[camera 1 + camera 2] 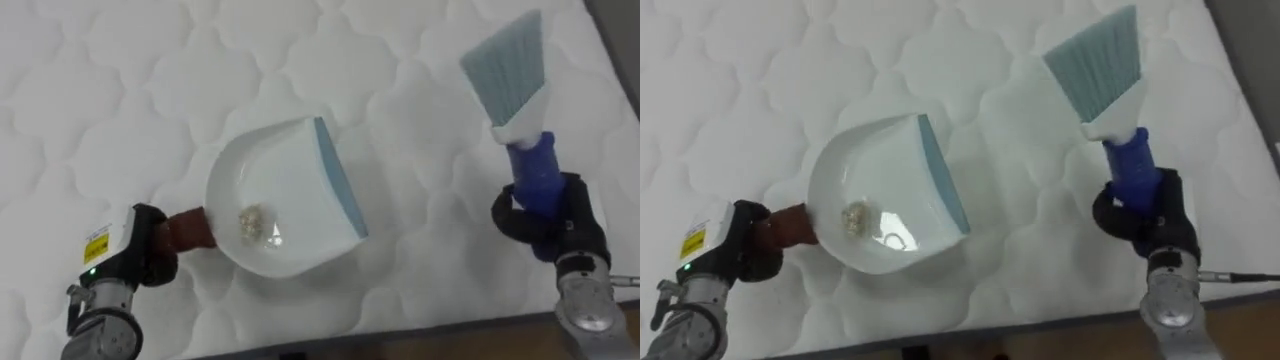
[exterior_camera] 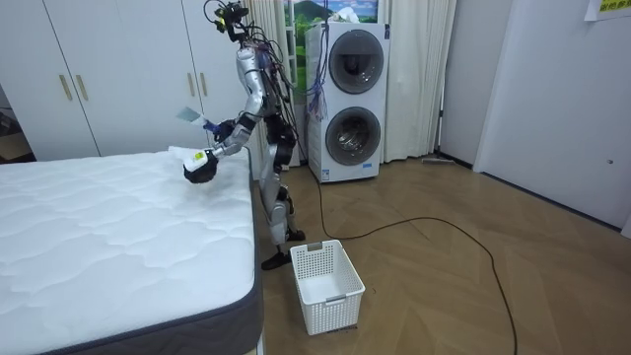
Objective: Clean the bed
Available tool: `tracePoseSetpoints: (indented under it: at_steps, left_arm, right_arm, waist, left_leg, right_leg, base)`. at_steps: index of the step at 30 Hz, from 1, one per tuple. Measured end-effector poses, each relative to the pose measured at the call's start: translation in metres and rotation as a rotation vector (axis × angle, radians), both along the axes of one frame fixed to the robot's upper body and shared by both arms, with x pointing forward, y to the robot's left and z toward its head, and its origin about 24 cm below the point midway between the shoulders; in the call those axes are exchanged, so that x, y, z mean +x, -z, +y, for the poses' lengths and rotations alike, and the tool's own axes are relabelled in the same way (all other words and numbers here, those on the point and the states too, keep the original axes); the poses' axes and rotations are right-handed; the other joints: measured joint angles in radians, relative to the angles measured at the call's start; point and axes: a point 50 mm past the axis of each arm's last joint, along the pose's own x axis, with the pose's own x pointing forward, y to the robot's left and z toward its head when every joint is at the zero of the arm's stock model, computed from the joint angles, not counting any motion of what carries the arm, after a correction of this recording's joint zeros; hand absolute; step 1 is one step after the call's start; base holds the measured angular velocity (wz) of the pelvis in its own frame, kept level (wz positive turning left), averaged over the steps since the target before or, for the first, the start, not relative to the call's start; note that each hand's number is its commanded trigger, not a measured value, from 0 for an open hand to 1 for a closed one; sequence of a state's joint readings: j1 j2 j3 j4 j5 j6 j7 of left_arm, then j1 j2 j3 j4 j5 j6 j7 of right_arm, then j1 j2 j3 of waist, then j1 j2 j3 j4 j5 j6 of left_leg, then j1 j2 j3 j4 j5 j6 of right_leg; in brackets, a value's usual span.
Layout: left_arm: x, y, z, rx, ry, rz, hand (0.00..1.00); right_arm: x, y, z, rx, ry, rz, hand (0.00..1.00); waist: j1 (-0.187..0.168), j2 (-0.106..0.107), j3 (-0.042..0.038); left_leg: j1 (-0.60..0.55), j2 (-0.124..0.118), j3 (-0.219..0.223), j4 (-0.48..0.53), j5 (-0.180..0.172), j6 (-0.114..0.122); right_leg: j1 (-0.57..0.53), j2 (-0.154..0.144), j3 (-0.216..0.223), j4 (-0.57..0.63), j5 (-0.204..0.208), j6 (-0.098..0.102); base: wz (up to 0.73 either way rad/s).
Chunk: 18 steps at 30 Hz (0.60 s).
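A white dustpan (image 1: 285,195) with a blue lip hangs just above the white quilted mattress (image 1: 120,90). A small crumpled scrap (image 1: 250,221) lies in its bowl. My left hand (image 1: 140,250) is shut on the dustpan's brown handle (image 1: 188,230) at the lower left. At the right, my right hand (image 1: 550,215) is shut on the blue handle of a hand brush (image 1: 512,85), whose pale blue bristles point up and away from the pan. In the room view I stand at the bed's edge, with both hands (image 2: 200,166) over it.
The mattress's near edge (image 1: 420,335) runs along the bottom of the eye views, its right edge (image 1: 612,60) at the upper right. On the floor in the room view, a white basket (image 2: 326,284) stands beside the bed, with a stacked washer and dryer (image 2: 347,94) behind.
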<state>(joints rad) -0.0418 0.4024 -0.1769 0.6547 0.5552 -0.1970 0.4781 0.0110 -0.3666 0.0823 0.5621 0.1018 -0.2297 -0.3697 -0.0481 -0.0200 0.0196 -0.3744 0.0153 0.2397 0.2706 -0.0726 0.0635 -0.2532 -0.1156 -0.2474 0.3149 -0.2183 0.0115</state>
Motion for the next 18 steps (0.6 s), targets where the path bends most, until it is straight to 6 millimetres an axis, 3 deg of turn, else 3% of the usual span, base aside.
tracePoseSetpoints:
  at_steps: [3, 7, 10, 12, 18]
  left_arm:
    - [0.004, -0.007, -0.005, -0.017, 0.015, -0.039, 1.00]
    - [0.009, -0.018, -0.014, -0.049, 0.033, -0.109, 1.00]
    - [0.009, -0.022, -0.024, -0.084, 0.052, -0.142, 1.00]
    - [0.007, -0.022, -0.028, -0.101, 0.060, -0.151, 1.00]
    - [0.004, -0.037, -0.026, -0.136, 0.047, -0.228, 1.00]
  right_arm:
    - [-0.013, 0.010, -0.001, 0.018, 0.019, 0.040, 0.00]
    - [-0.016, 0.011, -0.001, 0.019, 0.023, 0.047, 0.00]
    - [-0.017, 0.012, -0.001, 0.020, 0.025, 0.049, 0.00]
    - [-0.017, 0.012, 0.000, 0.023, 0.024, 0.049, 0.00]
    - [-0.004, -0.009, 0.007, 0.033, -0.006, -0.063, 0.00]
  waist:
    - [0.007, -0.004, -0.0051]
    - [0.019, -0.001, -0.0075]
    - [0.026, 0.006, -0.0168]
    - [0.029, 0.007, -0.0183]
    - [0.033, 0.005, -0.0212]
  left_leg:
    - [0.051, 0.003, 0.000, -0.011, -0.006, -0.007]
    - [0.105, 0.006, 0.002, -0.034, -0.011, -0.011]
    - [0.161, 0.005, 0.004, -0.049, -0.013, -0.014]
    - [0.192, 0.004, 0.007, -0.058, -0.014, -0.017]
    - [0.245, 0.002, 0.033, -0.088, -0.016, -0.021]
  right_leg:
    - [0.054, 0.013, 0.011, -0.027, 0.005, 0.001]
    - [0.097, 0.019, 0.021, -0.049, 0.010, -0.002]
    - [0.155, 0.031, 0.025, -0.082, 0.018, 0.000]
    - [0.187, 0.032, 0.028, -0.097, 0.020, 0.001]
    - [0.219, 0.035, 0.055, -0.103, 0.021, 0.002]
  base:
    - [-0.05]
    - [-0.09]
    - [-0.03]
    - [-0.07]
    - [-0.13]
